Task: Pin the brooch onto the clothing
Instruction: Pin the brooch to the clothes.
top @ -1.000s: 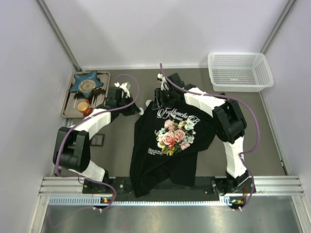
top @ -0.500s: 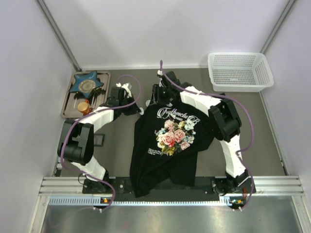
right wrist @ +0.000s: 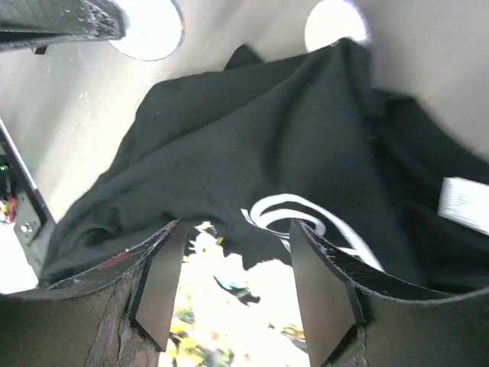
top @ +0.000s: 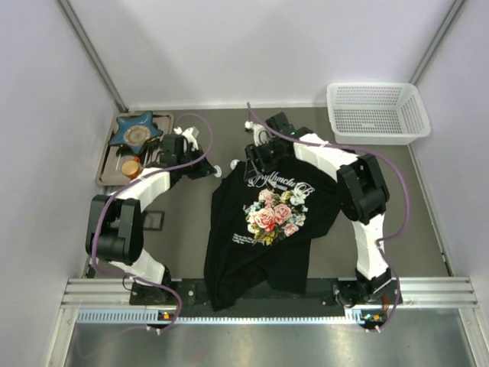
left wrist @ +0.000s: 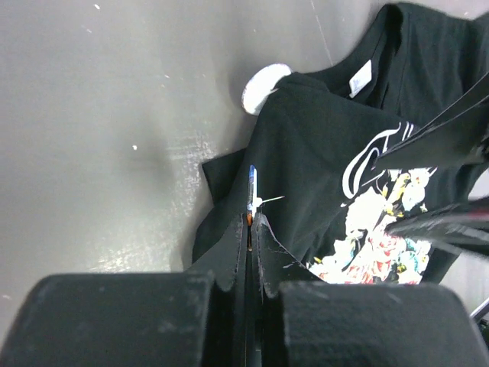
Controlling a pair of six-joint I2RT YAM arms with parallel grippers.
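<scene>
The clothing [top: 260, 245] is a black T-shirt with a rose print, lying crumpled in the middle of the table; it also shows in both wrist views [left wrist: 321, 145] [right wrist: 267, 138]. My left gripper [top: 216, 170] [left wrist: 250, 222] hovers at the shirt's left shoulder, shut on the brooch [left wrist: 251, 187]. That thin round piece is edge-on there and shows as a pale disc [right wrist: 149, 27] in the right wrist view. My right gripper [top: 256, 157] [right wrist: 235, 225] hangs open just above the white lettering near the collar, with nothing between its fingers.
A second small white disc [top: 234, 163] [left wrist: 266, 88] [right wrist: 336, 23] lies on the table by the collar. At the back left, a tray [top: 107, 172] carries a blue star dish [top: 135, 130]. A black square box [top: 154, 220] sits near the left arm. A white basket [top: 374, 111] stands back right.
My right gripper's jaws have widened and its wrist has shifted slightly right over the collar. The left gripper stays shut on the brooch and has barely moved.
</scene>
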